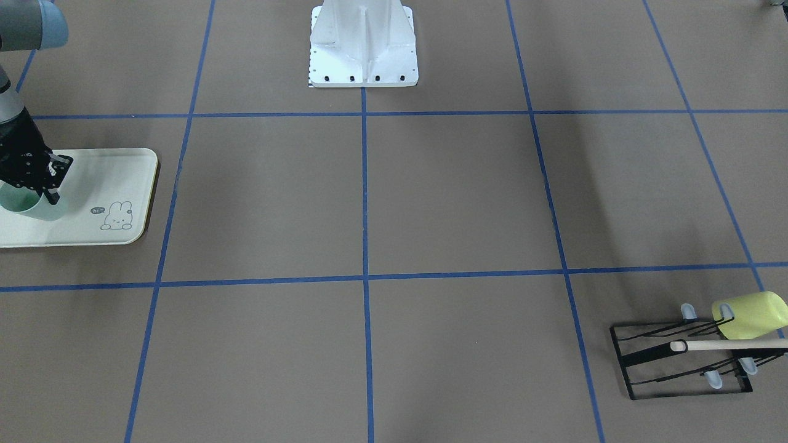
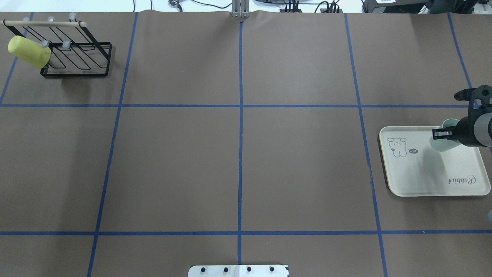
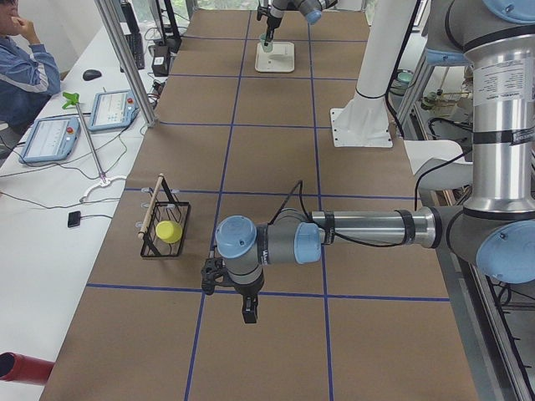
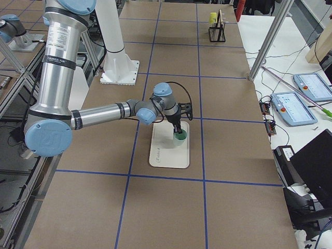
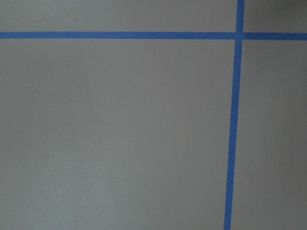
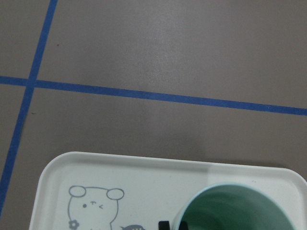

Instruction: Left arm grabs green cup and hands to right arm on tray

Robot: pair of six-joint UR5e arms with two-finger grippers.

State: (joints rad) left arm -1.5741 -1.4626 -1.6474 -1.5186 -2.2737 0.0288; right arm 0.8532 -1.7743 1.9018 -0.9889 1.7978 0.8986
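The pale mint green cup (image 1: 36, 210) is held tilted just over the far part of the cream rabbit tray (image 1: 111, 178), at the table's right end. My right gripper (image 1: 50, 192) comes down over it and is shut on its wall near the rim. The overhead view shows the cup (image 2: 442, 145), the tray (image 2: 423, 173) and the right gripper (image 2: 439, 134). The right wrist view looks into the cup (image 6: 235, 211) over the tray (image 6: 144, 182). My left gripper (image 3: 248, 311) hangs over bare table near the left end, away from the cup. I cannot tell whether it is open.
A black wire rack (image 2: 77, 57) with a wooden rod stands at the far left corner. A yellow-green cup (image 2: 29, 52) lies on it. The white robot base (image 1: 363, 49) stands at the robot's edge of the table. Blue tape lines (image 5: 234, 120) cross the brown table.
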